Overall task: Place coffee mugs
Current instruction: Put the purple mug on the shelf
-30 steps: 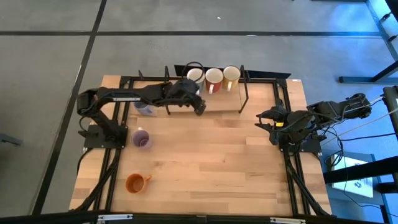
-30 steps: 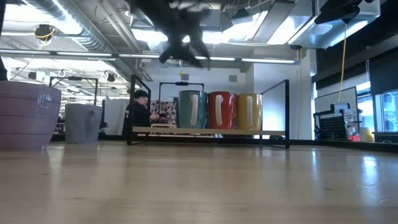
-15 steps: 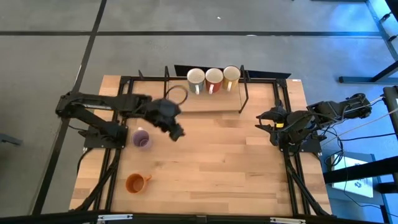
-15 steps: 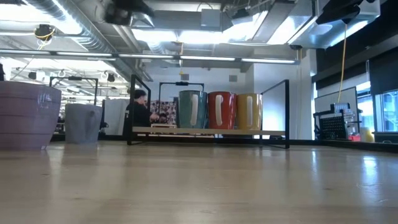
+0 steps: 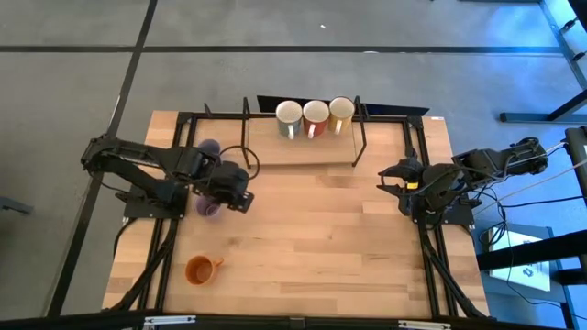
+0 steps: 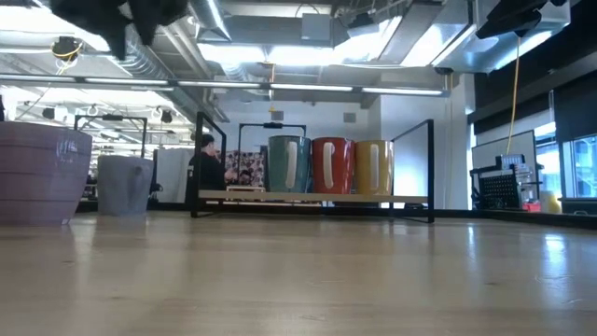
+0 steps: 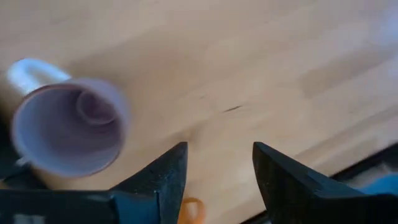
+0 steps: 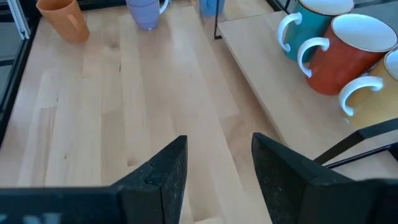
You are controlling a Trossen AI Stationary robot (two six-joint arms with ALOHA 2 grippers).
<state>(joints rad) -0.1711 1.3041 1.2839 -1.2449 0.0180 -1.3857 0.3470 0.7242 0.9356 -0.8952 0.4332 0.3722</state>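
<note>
Three mugs stand upright in a row on the rack's shelf (image 5: 316,147) at the far edge: a teal one (image 8: 311,28), a red one (image 8: 360,53) and a yellow one (image 8: 385,87), all white inside. One lavender mug (image 5: 209,208) stands on the table at the left. A second lavender mug (image 5: 209,147) stands farther back, and an orange mug (image 5: 202,269) nearer the front. My left gripper (image 5: 237,197) hangs open above the table, just right of the nearer lavender mug (image 7: 68,127). My right gripper (image 5: 390,174) waits open at the right side.
The rack's black wire frame (image 5: 359,137) rises around the wooden shelf at the far edge. Black rails (image 5: 174,229) run along both sides of the table. Bare wood (image 5: 321,238) fills the middle and the near right. A person (image 6: 203,163) shows in the room behind the rack.
My left gripper has drawn back from the rack at the far edge, swinging toward the table's left and near edge. It now hangs beside the nearer lavender mug. The mugs have stayed where they were.
</note>
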